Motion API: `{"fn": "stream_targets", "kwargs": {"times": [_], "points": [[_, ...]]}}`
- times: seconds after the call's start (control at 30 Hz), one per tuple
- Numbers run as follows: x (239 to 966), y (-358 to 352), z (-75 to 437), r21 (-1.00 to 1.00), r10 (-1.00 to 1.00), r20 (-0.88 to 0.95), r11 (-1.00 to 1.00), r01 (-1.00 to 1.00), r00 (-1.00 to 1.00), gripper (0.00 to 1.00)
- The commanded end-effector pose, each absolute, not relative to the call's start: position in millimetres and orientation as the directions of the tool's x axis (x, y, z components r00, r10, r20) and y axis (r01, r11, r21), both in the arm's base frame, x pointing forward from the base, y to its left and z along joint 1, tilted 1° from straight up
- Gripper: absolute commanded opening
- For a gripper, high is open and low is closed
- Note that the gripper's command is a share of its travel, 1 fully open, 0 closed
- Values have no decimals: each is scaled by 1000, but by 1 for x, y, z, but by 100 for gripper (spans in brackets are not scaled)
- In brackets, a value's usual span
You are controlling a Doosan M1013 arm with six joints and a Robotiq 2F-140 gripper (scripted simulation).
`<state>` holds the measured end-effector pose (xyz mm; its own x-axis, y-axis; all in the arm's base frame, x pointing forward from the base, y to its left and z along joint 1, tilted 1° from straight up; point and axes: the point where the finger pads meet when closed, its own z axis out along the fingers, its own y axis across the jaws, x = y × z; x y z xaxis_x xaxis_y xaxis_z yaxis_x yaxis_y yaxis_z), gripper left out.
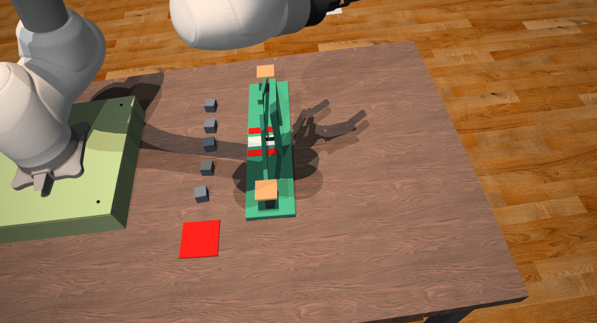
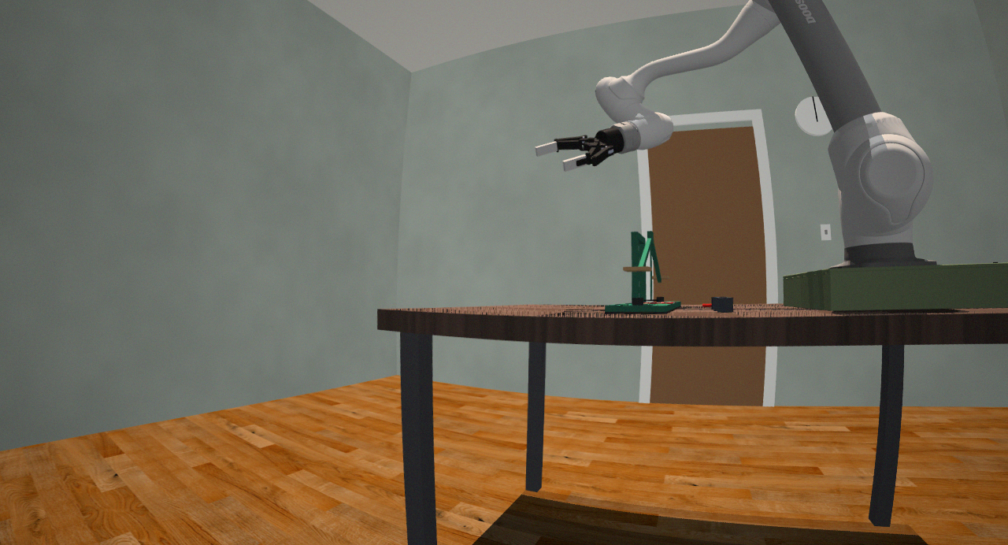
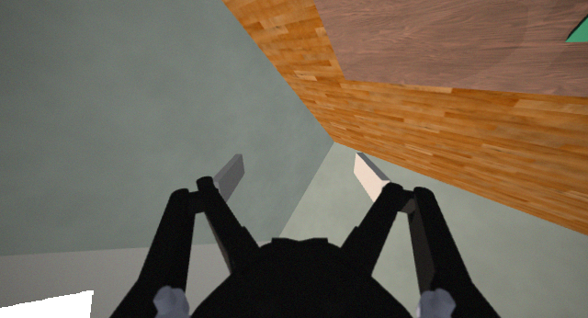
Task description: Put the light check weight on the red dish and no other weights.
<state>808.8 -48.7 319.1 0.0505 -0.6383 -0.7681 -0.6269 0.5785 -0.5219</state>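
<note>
Several grey cube weights stand in a spaced row on the table: one weight (image 1: 210,105) is farthest from the dish, another (image 1: 201,194) nearest it. They look alike. The red dish (image 1: 199,239) lies flat and empty beyond the row's near end. The green rocker balance (image 1: 287,204) (image 2: 638,260) (image 3: 581,33) stands beside the row. Its far pan (image 1: 265,71) and near pan (image 1: 266,189) are both empty. The pointer appears to hang over the white field (image 1: 254,141). My gripper (image 2: 557,157) (image 3: 299,163) is open and empty, high above the table and pointing sideways; it is partly cut off in the top view.
The arm's base stands on a green block (image 1: 104,154) (image 2: 880,288) left of the weights in the top view. The balance's upright and beam rise above its base. The wooden table (image 1: 375,237) (image 2: 493,324) (image 3: 413,42) ends to the right of the balance.
</note>
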Motion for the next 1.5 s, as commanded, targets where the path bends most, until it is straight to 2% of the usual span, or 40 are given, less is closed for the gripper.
{"fn": "stream_targets", "kwargs": {"times": [0.0,0.03,0.1,0.23,0.4,0.47,0.53,0.57,0.83,1.0,1.03,1.1,1.13,1.2,1.23,1.27,1.33,1.37,1.43,1.47], "points": [[800,-11,319,-591,-717,-676,392,-705,169,100],[789,12,316,-619,-742,-631,303,-724,229,100],[789,12,316,-630,-752,-605,252,-734,261,100],[762,48,306,-667,-771,-480,10,-745,419,100],[747,60,301,-663,-747,-371,-202,-720,551,100],[731,68,296,-643,-709,-295,-349,-682,641,100],[731,68,296,-643,-709,-295,-349,-682,641,100],[717,72,292,-606,-652,-223,-489,-627,725,100],[678,60,287,-442,-443,-74,-789,-428,893,100],[669,50,290,-329,-316,-27,-893,-307,948,100],[661,38,296,-256,-241,-9,-938,-235,971,100],[661,38,296,-256,-241,-9,-938,-235,971,100],[656,24,304,-154,-140,4,-978,-138,990,100],[656,24,304,-147,-132,4,-981,-130,991,100],[652,9,314,-56,-49,4,-997,-49,999,100],[652,9,314,-55,-48,4,-997,-47,999,100],[644,8,311,0,-12,0,-1000,-12,1000,100],[626,28,282,-1,-42,2,-999,-42,999,100],[626,28,282,-1,-42,2,-999,-42,999,100],[609,44,258,-2,-71,2,-997,-71,997,100]]}}
